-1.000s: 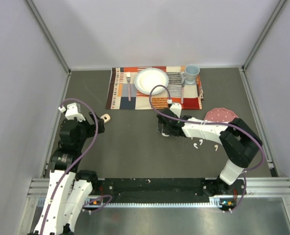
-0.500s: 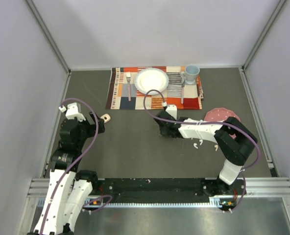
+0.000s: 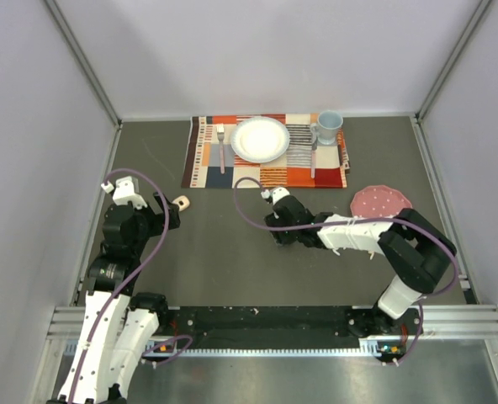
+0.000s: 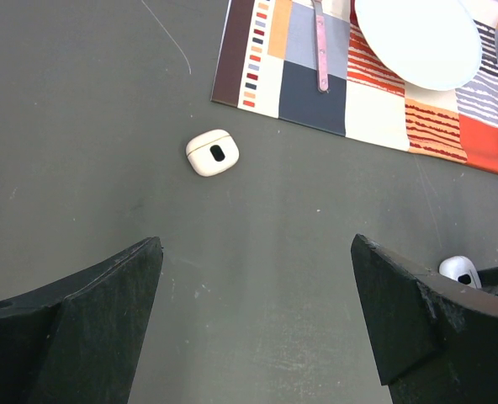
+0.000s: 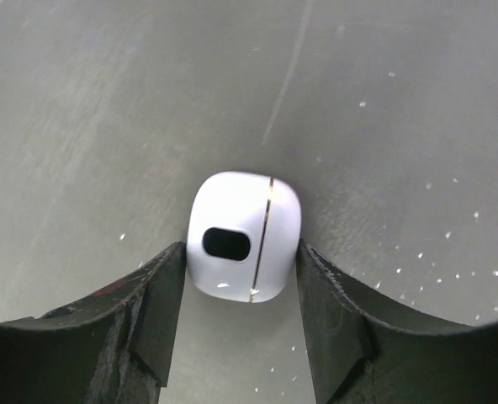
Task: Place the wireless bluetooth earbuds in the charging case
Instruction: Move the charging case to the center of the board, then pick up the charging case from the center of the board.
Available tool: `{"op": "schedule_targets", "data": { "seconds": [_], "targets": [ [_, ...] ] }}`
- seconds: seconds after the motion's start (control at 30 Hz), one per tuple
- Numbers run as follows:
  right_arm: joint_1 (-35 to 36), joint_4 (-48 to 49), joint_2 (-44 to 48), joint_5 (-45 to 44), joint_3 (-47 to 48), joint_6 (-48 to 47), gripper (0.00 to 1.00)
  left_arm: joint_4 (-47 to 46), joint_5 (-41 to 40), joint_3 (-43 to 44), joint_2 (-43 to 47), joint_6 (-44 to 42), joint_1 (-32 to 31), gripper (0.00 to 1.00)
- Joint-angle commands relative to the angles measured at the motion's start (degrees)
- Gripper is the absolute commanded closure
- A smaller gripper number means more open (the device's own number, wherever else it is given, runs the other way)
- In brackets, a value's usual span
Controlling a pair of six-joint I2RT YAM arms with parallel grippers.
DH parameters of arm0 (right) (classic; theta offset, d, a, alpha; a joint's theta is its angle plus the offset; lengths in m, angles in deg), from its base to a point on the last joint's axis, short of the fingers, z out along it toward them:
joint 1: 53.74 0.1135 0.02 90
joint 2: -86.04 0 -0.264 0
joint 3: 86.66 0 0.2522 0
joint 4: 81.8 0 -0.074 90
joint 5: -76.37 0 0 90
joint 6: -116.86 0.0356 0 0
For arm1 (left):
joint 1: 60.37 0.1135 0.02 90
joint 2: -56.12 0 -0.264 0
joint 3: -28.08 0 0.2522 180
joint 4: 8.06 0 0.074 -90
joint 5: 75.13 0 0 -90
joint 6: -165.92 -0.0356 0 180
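Observation:
A small white charging case (image 5: 245, 236) with a dark oval mark and a thin seam lies on the dark table. My right gripper (image 5: 241, 248) is half open around it, one finger at each side. In the top view this gripper (image 3: 277, 227) reaches left of the table's middle and covers the case. The left wrist view shows the same case (image 4: 458, 269) at its right edge. A second white case (image 4: 213, 152) lies closed on the table beyond my left gripper (image 4: 256, 244), which is open and holds nothing. From above, that case (image 3: 182, 202) sits just past the left gripper (image 3: 170, 215). The earbuds show partly at the lower edge of my right arm.
A striped placemat (image 3: 207, 164) at the back carries a white plate (image 3: 260, 139), a fork (image 3: 220, 145) and a blue cup (image 3: 329, 126). A pink dotted disc (image 3: 382, 199) lies at the right. Grey walls close in the sides and back.
My right arm has moved a little and its jaws have closed partway around the case. The two small white earbuds seen beside the arm earlier are still partly in view. The left arm is still.

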Motion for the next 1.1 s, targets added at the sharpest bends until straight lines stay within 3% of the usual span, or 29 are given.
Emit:
{"op": "schedule_targets", "data": {
  "seconds": [0.0, 0.23, 0.47, 0.7, 0.77, 0.8, 0.83, 1.07],
  "targets": [
    [0.6, 3.21, 2.26, 14.3, -3.88, -12.51, 0.44, -1.59, 0.76, 0.31, 0.33, 0.36, 0.18, 0.01],
    [0.6, 3.39, 0.77, 10.64, -4.5, -12.0, 0.33, -1.59, 0.76, 0.31, 0.33, 0.36, 0.18, 0.01],
    [0.6, 4.62, 0.76, 2.02, -4.41, -4.88, 0.35, -1.59, 0.59, 0.4, 0.07, 0.27, 0.18, 0.01],
    [0.6, 8.31, 2.34, 1.22, -7.13, -2.76, 0.47, -1.59, 0.59, 0.31, 0.15, 0.36, 0.18, 0.01],
    [0.69, 10.23, 4.0, 1.57, -8.88, -3.55, 0.58, -1.59, 0.76, 0.31, -0.02, 0.44, 0.09, 0.01],
    [0.6, 11.2, 4.89, 2.18, -9.51, -4.77, 0.7, -1.85, 1.46, 0.22, -0.2, 0.36, 0.18, 0.01],
    [0.6, 11.91, 5.68, 2.36, -10.12, -5.22, 0.73, -2.2, 2.07, 0.13, -0.2, 0.36, 0.18, 0.01],
    [0.6, 15.34, 14.29, 10.78, -11.8, -10.93, 0.77, -3.61, 5.77, -0.13, -1.69, 0.1, 0.18, 0.01]
  ]
}}
